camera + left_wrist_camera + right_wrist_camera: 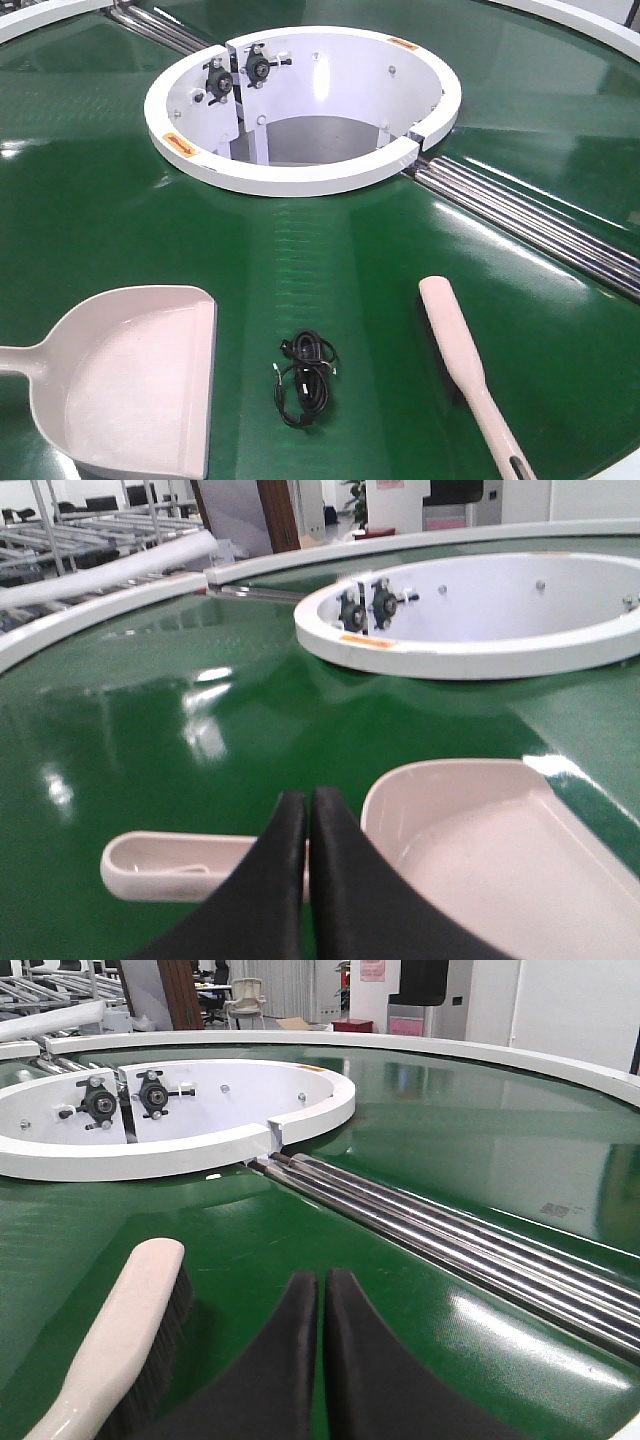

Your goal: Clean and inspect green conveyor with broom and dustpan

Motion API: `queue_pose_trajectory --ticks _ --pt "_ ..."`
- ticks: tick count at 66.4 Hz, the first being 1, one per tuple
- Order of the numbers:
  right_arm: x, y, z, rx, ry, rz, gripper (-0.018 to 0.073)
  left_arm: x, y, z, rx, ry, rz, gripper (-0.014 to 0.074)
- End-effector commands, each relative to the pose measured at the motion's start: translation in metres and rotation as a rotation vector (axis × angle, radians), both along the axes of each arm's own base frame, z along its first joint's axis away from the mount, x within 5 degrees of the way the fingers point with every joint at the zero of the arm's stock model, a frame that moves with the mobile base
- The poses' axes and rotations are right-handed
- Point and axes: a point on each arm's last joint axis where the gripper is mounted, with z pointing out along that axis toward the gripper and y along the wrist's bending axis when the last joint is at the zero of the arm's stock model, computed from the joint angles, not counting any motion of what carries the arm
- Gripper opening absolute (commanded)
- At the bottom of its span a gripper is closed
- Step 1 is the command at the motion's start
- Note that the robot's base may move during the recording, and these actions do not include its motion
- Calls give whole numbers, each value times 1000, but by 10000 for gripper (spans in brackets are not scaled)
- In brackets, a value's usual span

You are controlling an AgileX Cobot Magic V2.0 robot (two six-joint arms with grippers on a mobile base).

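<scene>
dustpan and broom lie loose on the green belt, both grippers clenched on nothing

the green conveyor point(100, 200) fills the whole worktop. the pink dustpan point(140, 390) lies flat at the near left corner, its open mouth facing the middle of the belt and its handle running off the left edge. the broom point(470, 385), a pale-handled brush with dark bristles, lies toward the near right corner, head pointing to the far edge and handle reaching the near edge. between the two, close to the near edge and touching neither, sits a small coiled black cable point(305, 377).

toward the far edge stands the white ring housing point(300, 180), with two black bearings on its inner wall. a band of metal rollers point(530, 225) runs from it out to the right edge.

the left gripper point(308, 798) has its black fingers pressed together with nothing between them, above where the dustpan's handle meets the pan; whether it touches the dustpan cannot be told. the right gripper point(322, 1278) is likewise clenched and empty, just to the right of the broom's head, with the rollers beyond it.
</scene>
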Motion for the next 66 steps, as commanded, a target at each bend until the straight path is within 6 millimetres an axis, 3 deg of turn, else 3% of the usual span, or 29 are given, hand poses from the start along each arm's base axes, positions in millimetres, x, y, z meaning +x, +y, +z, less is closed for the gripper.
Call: queue_pose_trajectory --ticks 1,8,18,24,34,40,45,54,60,66 --pt "0 -2 4 -5 -81 -21 -5 0 1 8 -8 -130 9 -22" --pt "0 -2 6 -5 -108 -26 -5 -1 1 11 -25 -165 11 -22" --pt "-3 -6 27 13 -331 -67 -5 -1 2 16 -142 -224 19 -22" --pt "-8 -8 42 51 -473 -84 -5 -4 7 28 -287 -366 49 -22" --pt "-16 -6 77 29 -495 -64 -5 -15 18 56 -470 -622 96 -22" --pt "-21 -4 102 14 -476 -48 -5 -22 12 84 -376 -645 44 -22" --pt "-24 -3 125 13 -476 -40 -5 -30 4 109 -189 -625 3 -22" --pt "-19 -3 163 14 -456 -30 -5 -38 1 151 -12 -533 6 -22" --pt "-9 -2 181 24 -425 -25 -3 -34 1 173 20 -460 17 -19" --pt "6 -2 191 26 -373 -22 2 -18 2 194 19 -340 21 5"
